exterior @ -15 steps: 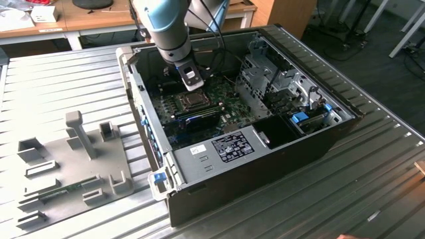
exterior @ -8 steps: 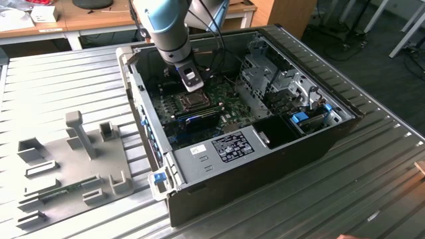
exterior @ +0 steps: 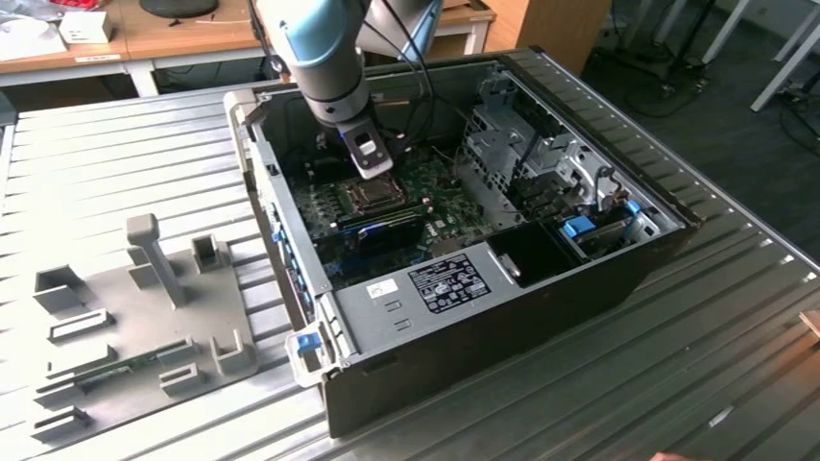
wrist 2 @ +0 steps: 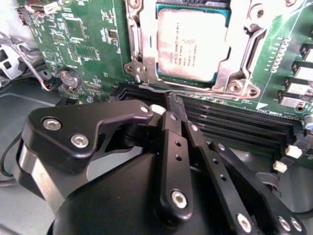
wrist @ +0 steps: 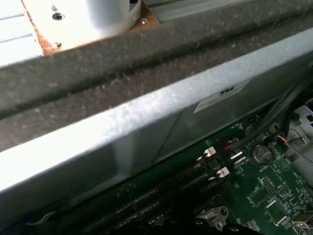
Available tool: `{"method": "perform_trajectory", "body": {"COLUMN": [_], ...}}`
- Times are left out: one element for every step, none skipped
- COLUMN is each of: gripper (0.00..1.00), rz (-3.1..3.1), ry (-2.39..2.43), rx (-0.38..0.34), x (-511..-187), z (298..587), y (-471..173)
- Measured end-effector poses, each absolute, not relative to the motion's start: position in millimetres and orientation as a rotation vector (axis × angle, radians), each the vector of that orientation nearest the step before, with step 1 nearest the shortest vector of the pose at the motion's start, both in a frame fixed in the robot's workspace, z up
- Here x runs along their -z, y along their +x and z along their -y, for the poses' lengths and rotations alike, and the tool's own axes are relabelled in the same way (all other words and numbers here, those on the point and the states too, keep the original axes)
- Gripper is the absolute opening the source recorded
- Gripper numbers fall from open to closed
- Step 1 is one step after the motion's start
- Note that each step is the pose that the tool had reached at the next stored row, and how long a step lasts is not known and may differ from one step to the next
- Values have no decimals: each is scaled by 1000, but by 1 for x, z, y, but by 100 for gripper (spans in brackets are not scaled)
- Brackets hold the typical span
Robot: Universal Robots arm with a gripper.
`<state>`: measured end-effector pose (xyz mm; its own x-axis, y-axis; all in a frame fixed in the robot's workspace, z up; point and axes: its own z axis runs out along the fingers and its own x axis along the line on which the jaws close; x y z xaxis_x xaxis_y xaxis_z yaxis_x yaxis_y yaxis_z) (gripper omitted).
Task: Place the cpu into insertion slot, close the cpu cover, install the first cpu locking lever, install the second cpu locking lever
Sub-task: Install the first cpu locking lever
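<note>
CPU: the small flat square chip (wrist 2: 191,43) with a dull grey metallic top lies seated in the silvery-rimmed square insertion slot (wrist 2: 146,54), so placement looks done.
Gripper: the black metal gripper (wrist 2: 172,106), nearest the camera, has its fingers closed together on nothing, tip just beside the slot's edge, apparently to push.
Cover: the thin silvery frame (wrist 2: 238,58) lies flat around the chip.
Beyond the slot: green circuit board (wrist 2: 83,44).

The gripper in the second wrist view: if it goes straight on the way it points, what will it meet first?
Probably the black memory slots just ahead of the gripper; the cpu lies further on. Depth is unclear.
</note>
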<state>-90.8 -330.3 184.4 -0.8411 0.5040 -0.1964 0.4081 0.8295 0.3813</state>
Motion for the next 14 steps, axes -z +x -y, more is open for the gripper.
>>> {"method": "perform_trajectory", "body": {"gripper": [10,10,10,10,10,10,10,10,10,10,10,10,10,10], "rz": [-2722,-2722,-2722,-2722,-2722,-2722,-2722,-2722,-2722,-2722,-2722,-2722,-2722,-2722], "ry": [695,695,695,695,695,695,695,695,695,695,695,695,695,695], "rx": [-474,-473,-473,-473,-473,-473,-473,-473,-473,-474,-474,-473,-473,-473], "x": [-184,-184,-183,-183,-183,-182,-182,-182,-182,-182,-182,-182,-182,-182], "z": [330,330,330,330,330,330,330,330,330,330,330,330,330,330], "y": [-91,-91,-91,-91,-91,-91,-91,-91,-91,-91,-91,-91,-91,-91]}}
